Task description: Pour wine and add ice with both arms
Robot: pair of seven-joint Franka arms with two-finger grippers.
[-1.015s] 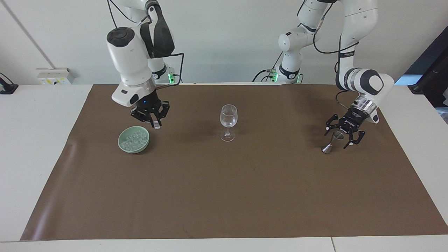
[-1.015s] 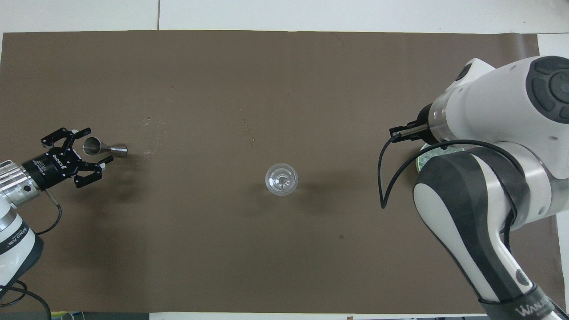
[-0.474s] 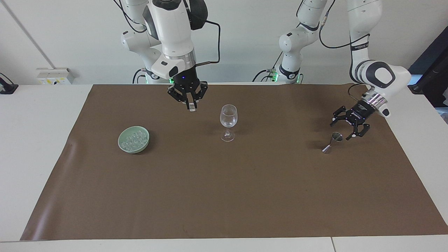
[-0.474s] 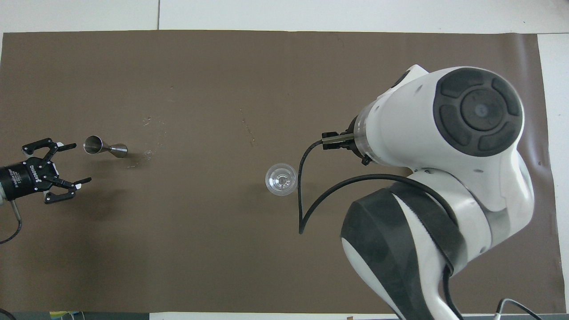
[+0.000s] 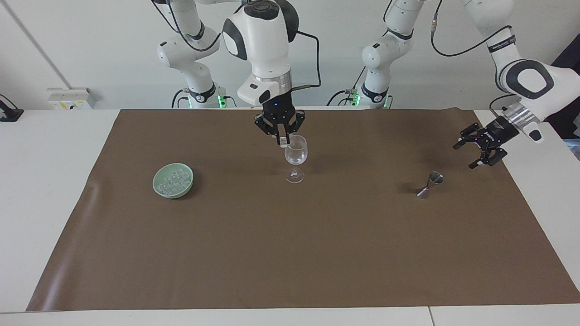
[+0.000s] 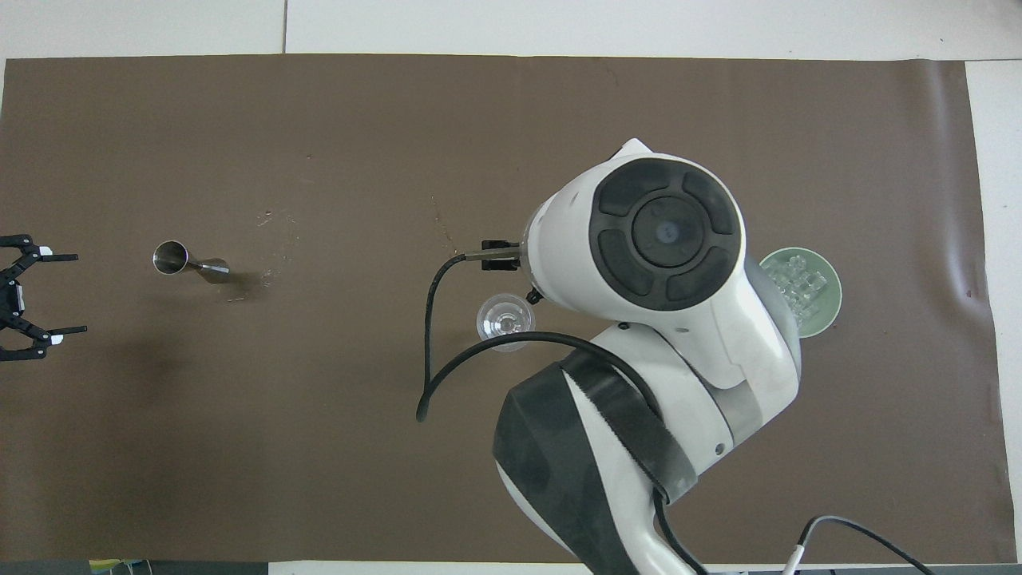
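1. The bowl (image 5: 156,186) sits toward the right arm's end of the mat (image 5: 290,253), with the loose ice (image 5: 173,178) in it. We leave it alone for this step.
2. The right gripper (image 5: 282,141) is pinched shut on one clear cube (image 5: 284,143). It hangs at the rim of the glass (image 5: 295,156), on the rim's side toward the bowl rather than over the middle.
3. To drop the cube well, we would first bring it over the centre of the mouth. We would then lower it only slightly and part the fingers gently. The glass is tall on a thin stem, so any knock on its rim could tip it.
4. The jigger (image 5: 430,184) stands free on the mat toward the left arm's end, touched by nothing.
5. The left gripper (image 5: 469,154) hangs spread wide and empty over the mat's edge, near the jigger but apart from it. We judge that it is still drawing back.
6. Against a second ago:
   - The right gripper has carried the cube from beside the bowl across to the glass.
   - The left gripper, then spread around the jigger's top, has drawn back and up.
   - The bowl, glass and jigger have not moved.
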